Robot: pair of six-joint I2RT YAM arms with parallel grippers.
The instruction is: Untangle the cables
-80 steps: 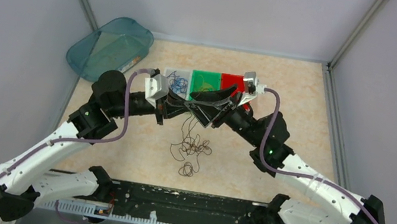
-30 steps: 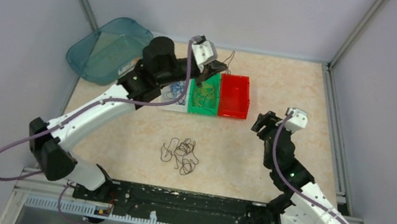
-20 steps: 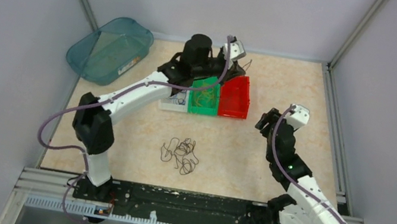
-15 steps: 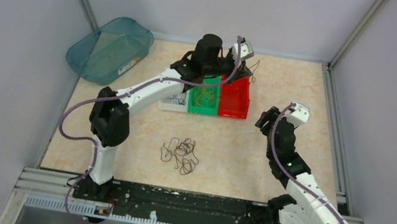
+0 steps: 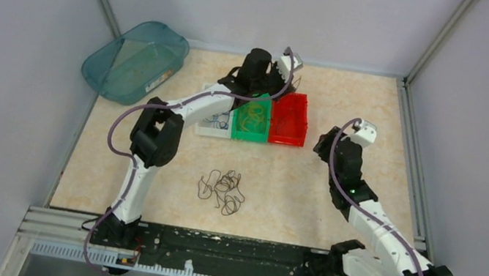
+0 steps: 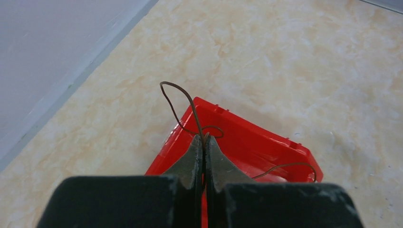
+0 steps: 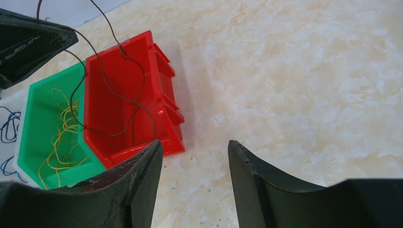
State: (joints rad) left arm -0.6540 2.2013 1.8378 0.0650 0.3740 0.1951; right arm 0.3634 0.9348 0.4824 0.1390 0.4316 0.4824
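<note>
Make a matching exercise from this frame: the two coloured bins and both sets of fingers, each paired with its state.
Things:
1. green bin
2. red bin
3. left fingers
4. right fingers

States:
A. open, holding nothing
B. brown cable dangling into it
C. yellow cables inside
D. shut on the brown cable

Pairs: 1-C; 2-B; 3-D; 4-A

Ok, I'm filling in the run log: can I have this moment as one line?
left gripper: shut on brown cable, over red bin | right gripper: open, empty | dark tangle: on table, ungripped
</note>
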